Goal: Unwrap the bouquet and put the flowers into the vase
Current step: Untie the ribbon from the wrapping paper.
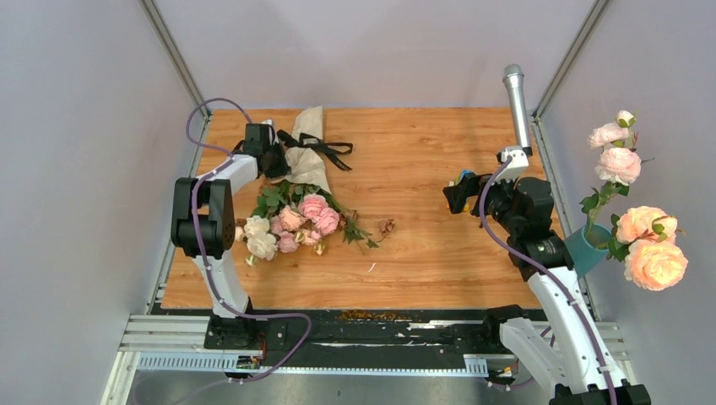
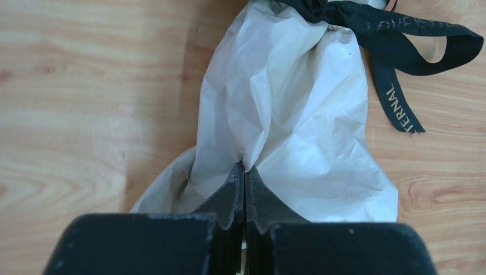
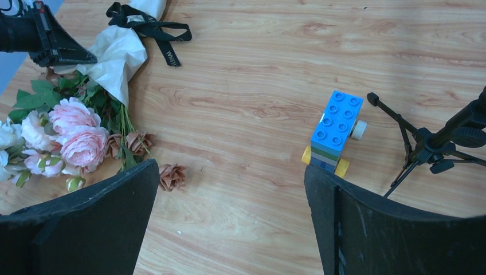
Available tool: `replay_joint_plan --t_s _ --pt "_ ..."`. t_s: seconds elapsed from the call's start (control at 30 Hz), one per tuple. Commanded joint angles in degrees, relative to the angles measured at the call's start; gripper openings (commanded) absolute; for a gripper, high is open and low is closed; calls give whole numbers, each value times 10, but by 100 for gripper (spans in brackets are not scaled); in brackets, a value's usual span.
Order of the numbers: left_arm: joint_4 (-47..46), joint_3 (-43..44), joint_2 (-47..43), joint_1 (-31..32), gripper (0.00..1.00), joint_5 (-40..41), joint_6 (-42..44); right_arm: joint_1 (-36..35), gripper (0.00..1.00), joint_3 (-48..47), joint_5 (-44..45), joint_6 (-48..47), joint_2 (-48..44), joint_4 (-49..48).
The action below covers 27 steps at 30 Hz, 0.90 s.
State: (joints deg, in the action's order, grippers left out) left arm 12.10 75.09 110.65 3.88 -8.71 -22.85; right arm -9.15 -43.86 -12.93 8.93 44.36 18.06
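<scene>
Jaws of the left arm are pinched shut on what looks like a fold of the bouquet's [image 1: 291, 211] paper wrap [image 2: 298, 114], likely to peel it away, while the right jaws gape empty, the vase [image 1: 591, 246] well off to their right.

In the top view the vase [image 1: 589, 249] shows only as a teal patch beside the surface's right edge, the rest behind the right arm [image 1: 540, 245] and leaves [image 1: 601, 201]. The bouquet [image 1: 291, 221] has its stems hidden inside the paper wrap [image 2: 298, 114], and the ribbon knot [image 2: 321, 8] runs off the left wrist view's top edge. The left hand [image 2: 245, 170] looks to have paper nipped between its closed fingertips.
</scene>
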Motion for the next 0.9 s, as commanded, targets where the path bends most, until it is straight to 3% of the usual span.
replay_joint_plan --t_s 0.0,0.37,0.87 --pt "-12 -55 -65 16 0 30 -60 0 100 -1 5 1 -13 -24" --pt "-94 -211 -198 87 0 85 -158 1 100 5 -2 3 -23 -24" --pt "-198 -286 -226 219 0 169 -295 0 100 2 -5 3 -28 -22"
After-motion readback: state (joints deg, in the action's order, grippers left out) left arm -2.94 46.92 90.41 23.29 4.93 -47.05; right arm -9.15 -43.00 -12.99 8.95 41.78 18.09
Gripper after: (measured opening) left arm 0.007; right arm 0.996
